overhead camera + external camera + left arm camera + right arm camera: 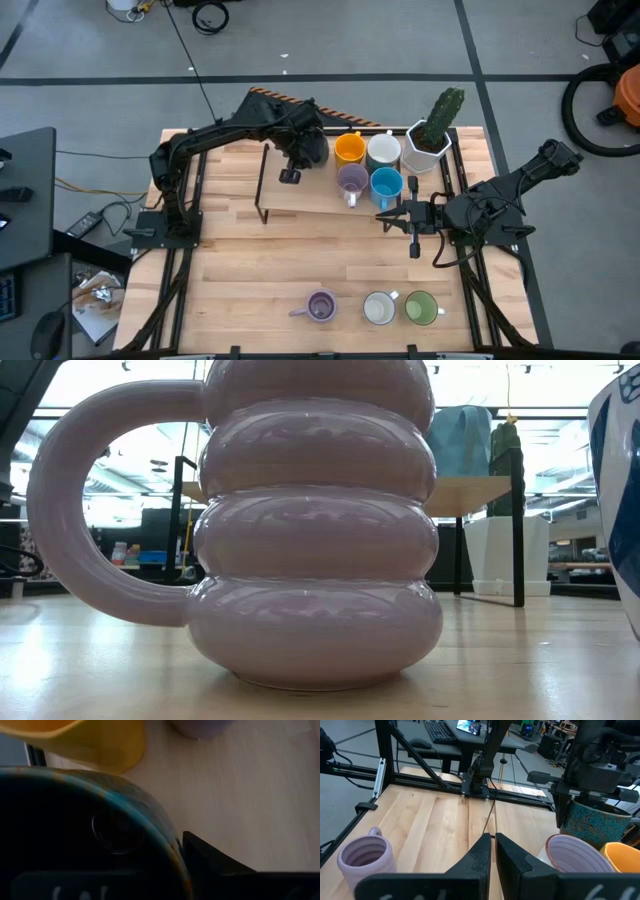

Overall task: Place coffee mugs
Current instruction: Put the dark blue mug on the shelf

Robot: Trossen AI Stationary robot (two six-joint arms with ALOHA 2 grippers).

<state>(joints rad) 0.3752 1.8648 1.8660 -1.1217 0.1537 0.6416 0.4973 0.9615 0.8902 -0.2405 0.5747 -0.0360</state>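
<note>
Mugs are split between two places, and the dark speckled mug (596,825) is the one in hand: the left gripper (312,148) is pinched on its rim, one finger inside the cup and one outside, as the right wrist view shows. It holds the mug at the left end of the raised wooden shelf (300,195), just beside the orange mug (349,149). From there the row runs rightward: the white mug (383,151) sits next to the orange one, the ribbed lavender mug (352,180) and blue mug (386,184) stand in front of them, and the hexagonal cactus pot (428,147) closes the far end. Whether the speckled mug's base is touching the shelf cannot be told.

The right gripper (414,238) hovers over bare table just in front of the shelf's right end, its fingers pressed together on nothing. Three mugs wait along the table's near edge: a second lavender mug (320,306), a white one (379,308) and a green one (421,308). They lie nearer to the right arm than to the left, so the right arm is the likelier one to fetch the next mug.
</note>
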